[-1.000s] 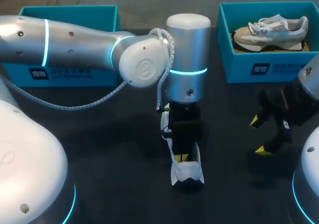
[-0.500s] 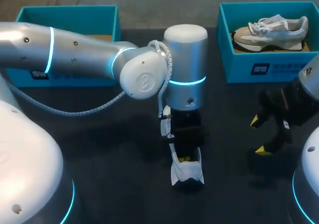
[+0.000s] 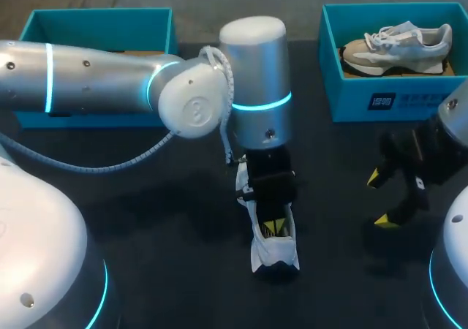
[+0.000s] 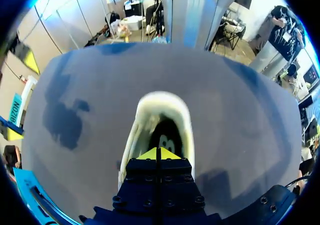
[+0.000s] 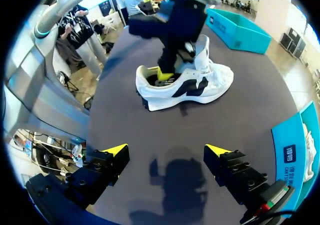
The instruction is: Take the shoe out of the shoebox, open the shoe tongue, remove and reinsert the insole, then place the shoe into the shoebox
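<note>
A white shoe (image 3: 275, 250) with a black side mark (image 5: 186, 88) lies on the dark table, between the arms. My left gripper (image 3: 270, 228) reaches down into its opening. The yellow tips (image 4: 159, 153) are pressed together, shut, just above the dark insole (image 4: 165, 135). Whether they pinch anything does not show. The heel collar (image 4: 162, 99) curves around ahead of the fingers. My right gripper (image 5: 166, 150) stands open to the right of the shoe (image 3: 387, 197), with nothing between its fingers.
A teal shoebox (image 3: 387, 99) at the back right holds a beige and white shoe (image 3: 398, 45). A second teal box (image 3: 102, 23) stands at the back left, partly behind my left arm. In the right wrist view a teal box (image 5: 240, 30) lies beyond the shoe.
My left arm's wrist has shifted to the left and back, while its gripper has stayed in the shoe's opening. The right arm and the shoe have not moved.
</note>
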Robot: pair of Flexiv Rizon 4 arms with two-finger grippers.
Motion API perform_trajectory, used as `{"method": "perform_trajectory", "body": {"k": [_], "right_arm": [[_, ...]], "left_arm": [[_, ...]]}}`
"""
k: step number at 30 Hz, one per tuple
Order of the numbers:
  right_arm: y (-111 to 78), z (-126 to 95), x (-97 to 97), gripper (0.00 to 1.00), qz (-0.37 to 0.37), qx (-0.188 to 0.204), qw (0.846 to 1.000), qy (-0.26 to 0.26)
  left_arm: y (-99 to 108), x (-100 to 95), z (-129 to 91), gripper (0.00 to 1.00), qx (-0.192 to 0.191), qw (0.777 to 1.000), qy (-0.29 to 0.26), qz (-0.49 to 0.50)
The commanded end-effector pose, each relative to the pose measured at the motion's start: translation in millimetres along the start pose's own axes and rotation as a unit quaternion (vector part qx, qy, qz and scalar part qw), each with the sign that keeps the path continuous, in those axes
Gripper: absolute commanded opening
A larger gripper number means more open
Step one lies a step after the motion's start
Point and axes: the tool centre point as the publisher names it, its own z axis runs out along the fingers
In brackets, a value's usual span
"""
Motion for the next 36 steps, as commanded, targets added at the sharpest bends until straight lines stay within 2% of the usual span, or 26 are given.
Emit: {"method": "perform_trajectory", "body": {"k": [1,10,14,18,20,28,34,36], "right_arm": [[0.3,1,1.4,1.0,0.001,0.002,1.0,-0.002],[0.3,1,1.4,1.0,0.001,0.002,1.0,-0.002],[0.3,1,1.4,1.0,0.001,0.002,1.0,-0.002],[0.3,1,1.4,1.0,0.001,0.002,1.0,-0.002],[0.3,1,1.4,1.0,0.001,0.002,1.0,-0.002],[0.3,1,1.4,1.0,0.001,0.002,1.0,-0.002],[0.3,1,1.4,1.0,0.001,0.002,1.0,-0.002],[0.3,1,1.4,1.0,0.001,0.002,1.0,-0.002]], "left_arm": [[-2,1.9,-3,0.0,0.013,1.0,0.011,0.007],[-5,-8.8,34,0.0,0.035,0.999,0.031,0.006],[-6,-10.0,42,0.0,0.036,0.998,0.044,0.011],[-1,-8.0,48,0.0,0.015,0.999,0.047,0.008],[7,-6.2,49,0.0,-0.011,0.999,0.044,0.001],[28,-3.0,41,0.0,-0.045,0.998,0.027,-0.016],[28,-2.4,24,0.0,-0.055,0.998,0.013,-0.016],[24,-2.0,22,0.0,-0.046,0.999,0.013,-0.009]]}}
